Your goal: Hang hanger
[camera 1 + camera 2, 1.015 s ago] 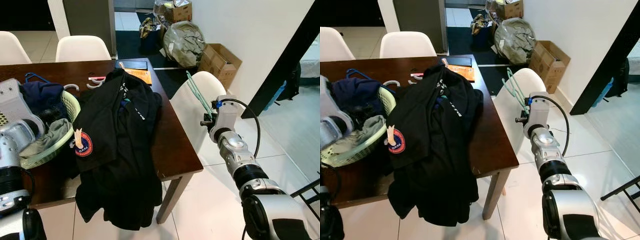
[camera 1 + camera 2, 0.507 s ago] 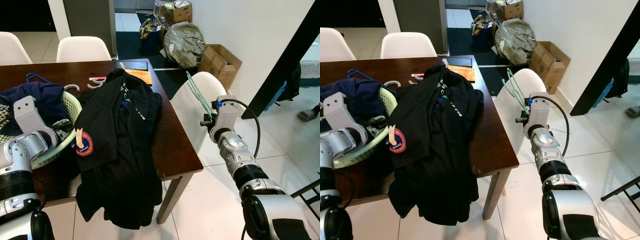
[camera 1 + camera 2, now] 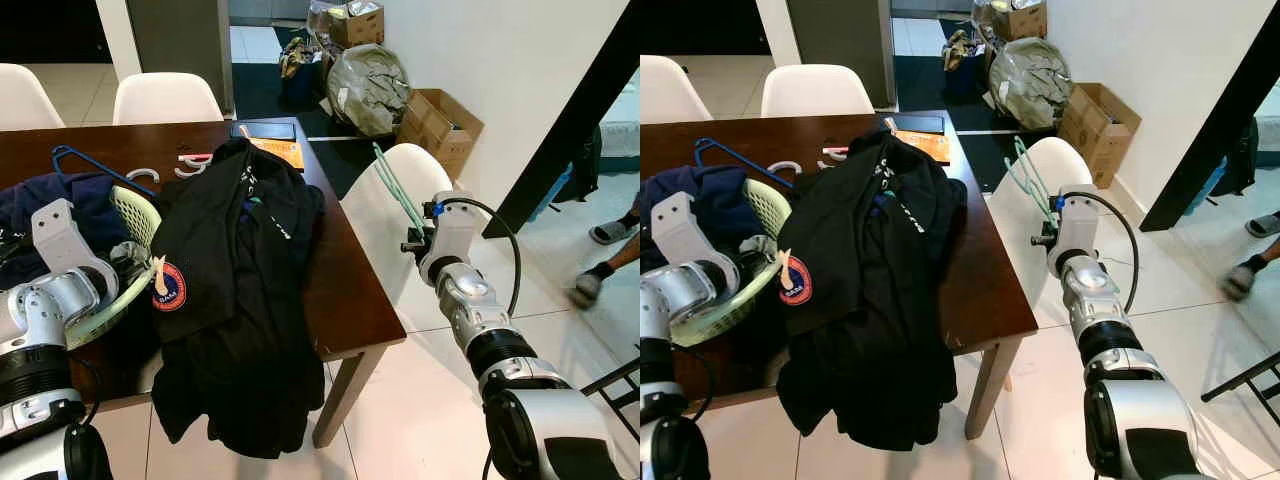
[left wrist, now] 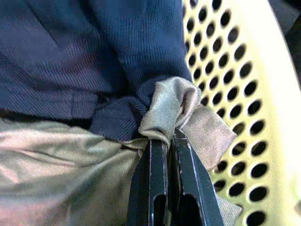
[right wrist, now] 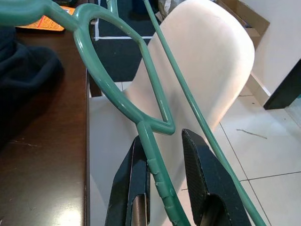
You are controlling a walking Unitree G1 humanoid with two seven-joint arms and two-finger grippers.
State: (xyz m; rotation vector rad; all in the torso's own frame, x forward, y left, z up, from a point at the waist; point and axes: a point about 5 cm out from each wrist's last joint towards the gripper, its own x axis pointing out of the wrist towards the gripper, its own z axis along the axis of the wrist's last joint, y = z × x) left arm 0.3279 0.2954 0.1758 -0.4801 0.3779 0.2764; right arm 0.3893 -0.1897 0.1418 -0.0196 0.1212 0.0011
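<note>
From the head I see one green hanger (image 3: 398, 196) in my right gripper (image 3: 415, 238) beside the table (image 3: 345, 290), its wrist showing two fingers (image 5: 134, 188) parted around it, while my left gripper (image 4: 171, 141) pinches tan cloth (image 4: 181, 110) (basket (image 4: 256, 94) alongside).

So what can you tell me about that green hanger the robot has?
The green hanger looks like thin plastic, mint green, with slim bars and a looped notch near one end. The right end effector has it between its black fingers, out past the dark wooden table, in front of a white chair. It sticks upward, tilted toward the table. Nothing hangs on it.
</note>
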